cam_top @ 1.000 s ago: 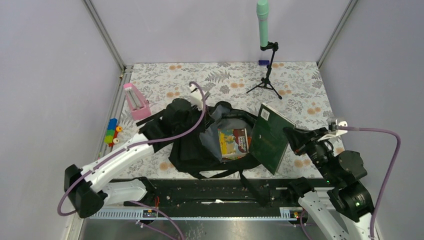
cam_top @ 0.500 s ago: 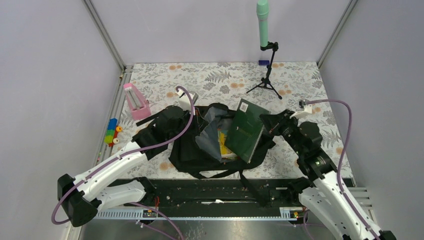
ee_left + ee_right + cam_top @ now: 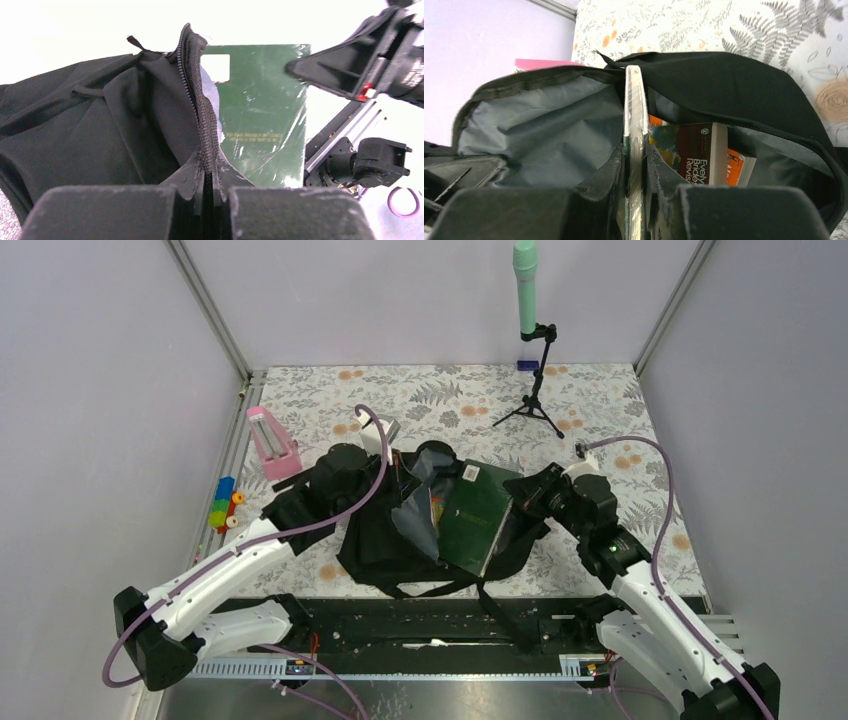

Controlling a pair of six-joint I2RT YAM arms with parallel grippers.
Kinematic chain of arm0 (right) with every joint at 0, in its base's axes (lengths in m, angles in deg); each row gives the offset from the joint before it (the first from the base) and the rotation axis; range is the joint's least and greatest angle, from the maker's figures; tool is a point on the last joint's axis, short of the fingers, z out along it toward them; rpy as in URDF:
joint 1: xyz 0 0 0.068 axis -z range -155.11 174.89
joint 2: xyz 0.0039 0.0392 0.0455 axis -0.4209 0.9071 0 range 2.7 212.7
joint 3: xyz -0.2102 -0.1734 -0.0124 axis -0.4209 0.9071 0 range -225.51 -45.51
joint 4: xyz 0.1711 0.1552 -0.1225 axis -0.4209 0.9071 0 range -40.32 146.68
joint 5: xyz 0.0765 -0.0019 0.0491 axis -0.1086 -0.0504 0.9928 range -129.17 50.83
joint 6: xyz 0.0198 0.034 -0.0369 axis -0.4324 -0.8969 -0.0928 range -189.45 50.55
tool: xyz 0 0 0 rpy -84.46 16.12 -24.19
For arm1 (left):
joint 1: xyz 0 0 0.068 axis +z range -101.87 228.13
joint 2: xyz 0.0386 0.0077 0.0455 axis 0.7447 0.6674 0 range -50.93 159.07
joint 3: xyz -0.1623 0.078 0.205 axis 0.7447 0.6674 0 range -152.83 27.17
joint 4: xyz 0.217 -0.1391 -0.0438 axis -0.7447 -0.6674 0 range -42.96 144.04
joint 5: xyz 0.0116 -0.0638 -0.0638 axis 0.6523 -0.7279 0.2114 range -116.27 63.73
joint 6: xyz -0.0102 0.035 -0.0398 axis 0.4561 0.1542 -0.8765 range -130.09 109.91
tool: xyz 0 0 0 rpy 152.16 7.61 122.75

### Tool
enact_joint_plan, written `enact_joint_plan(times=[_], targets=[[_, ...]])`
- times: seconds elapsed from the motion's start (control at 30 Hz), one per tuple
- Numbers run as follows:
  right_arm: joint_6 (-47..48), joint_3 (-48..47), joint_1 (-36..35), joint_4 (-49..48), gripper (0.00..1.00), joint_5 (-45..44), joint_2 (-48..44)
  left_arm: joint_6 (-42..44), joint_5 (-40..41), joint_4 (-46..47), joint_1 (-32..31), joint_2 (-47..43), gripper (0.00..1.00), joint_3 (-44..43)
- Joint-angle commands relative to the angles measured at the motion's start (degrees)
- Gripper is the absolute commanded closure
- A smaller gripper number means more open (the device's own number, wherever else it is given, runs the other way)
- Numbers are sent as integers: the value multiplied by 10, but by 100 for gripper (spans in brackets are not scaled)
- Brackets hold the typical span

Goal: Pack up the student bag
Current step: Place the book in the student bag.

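The student bag (image 3: 375,540), a black backpack, lies open mid-table, its grey lining (image 3: 539,120) showing. My left gripper (image 3: 397,462) is shut on the bag's zipper edge (image 3: 200,115) and holds that flap up. A thin dark green book (image 3: 470,515) is pinched edge-on in my shut right gripper (image 3: 635,165), which sits at the bag's right side (image 3: 520,502). The book's far end reaches into the opening. Inside the bag lie a paperback (image 3: 701,150) and an orange-covered book (image 3: 736,167).
A pink wedge-shaped object (image 3: 270,445) and small coloured pieces (image 3: 225,505) sit left of the bag. A tripod holding a green microphone (image 3: 528,300) stands at the back. The black rail (image 3: 430,625) runs along the near edge, with a bag strap (image 3: 500,615) across it.
My right arm has carried the green book leftward, from standing beside the bag to lying over its opening. My left gripper, still gripping the flap, shifted slightly left.
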Motion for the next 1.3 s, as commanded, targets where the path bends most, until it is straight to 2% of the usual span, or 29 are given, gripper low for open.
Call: enact_joint_plan(times=[0.0,0.1,0.23,0.47,0.7,0.93,1.17,1.2,1.27], targets=[[-5,12,-1,-18,100,27,46,13,-51,33,0,14,100,-63],[7,-16,-4,-10,100,39,98,15,-74,40,0,28,100,-78],[-4,-24,-22,-47,100,27,156,13,-101,55,0,48,100,-84],[-41,-47,-100,-107,100,-21,214,23,-99,49,0,62,100,-85],[-45,-44,-167,-203,100,-144,299,20,-138,57,0,58,100,-81],[-29,-96,-244,-293,100,-241,416,-1,-161,61,0,48,100,-68],[5,-98,-248,-385,100,-357,492,-40,-195,84,0,35,100,-37],[18,-102,-249,-391,98,-361,498,-43,-196,86,0,34,100,-32],[49,-115,-250,-381,82,-356,502,-48,-196,85,0,31,100,-26]])
